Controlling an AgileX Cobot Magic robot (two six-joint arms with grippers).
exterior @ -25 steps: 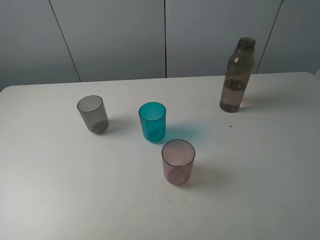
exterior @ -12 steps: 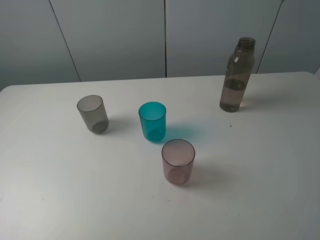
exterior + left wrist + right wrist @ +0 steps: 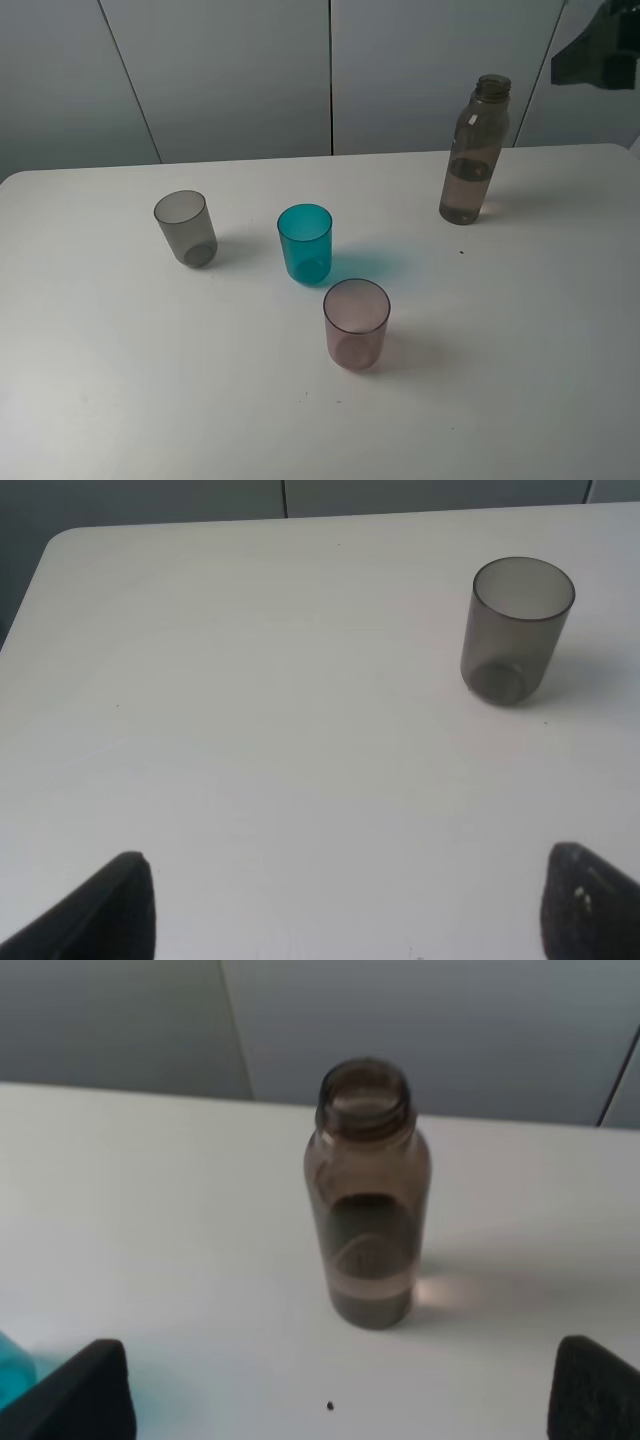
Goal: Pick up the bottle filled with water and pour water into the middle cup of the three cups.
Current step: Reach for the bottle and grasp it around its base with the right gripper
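The bottle (image 3: 472,160) stands upright and uncapped at the back right of the table (image 3: 520,330), partly filled with water. Three cups stand in a diagonal row: smoky grey (image 3: 186,228), teal-blue middle cup (image 3: 305,243) and pinkish-mauve (image 3: 356,323). In the right wrist view the bottle (image 3: 370,1195) stands ahead of my open right gripper (image 3: 340,1400), apart from both dark fingertips (image 3: 85,1395). My left gripper (image 3: 350,920) is open with nothing between its fingers, the grey cup (image 3: 515,630) some way ahead of it. The high view does not show the left gripper.
A dark part of the right arm (image 3: 600,45) hangs at the top right, above and to the right of the bottle. Grey wall panels (image 3: 330,70) close off the back of the table. A sliver of the teal cup (image 3: 10,1365) shows in the right wrist view.
A dark part of the right arm has come into the high view at the top right. The bottle and the three cups have not moved.
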